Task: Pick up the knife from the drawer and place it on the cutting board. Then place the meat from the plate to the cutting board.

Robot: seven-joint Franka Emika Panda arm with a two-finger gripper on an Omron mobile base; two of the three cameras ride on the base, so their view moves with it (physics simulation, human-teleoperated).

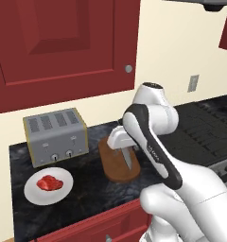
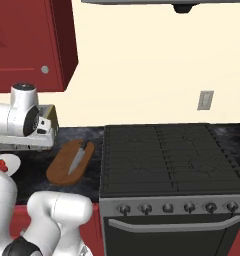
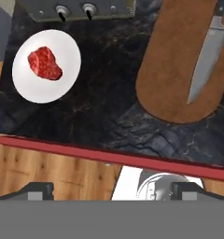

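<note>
Knife (image 3: 208, 56) on cutting board (image 3: 179, 65) (near edge)

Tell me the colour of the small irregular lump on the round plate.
Raw red meat, clearest in the hand view.

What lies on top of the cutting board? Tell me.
The knife lies flat on the cutting board, blade toward its rounded end. The handle's end runs out of the hand view. The meat sits on the plate.
</note>
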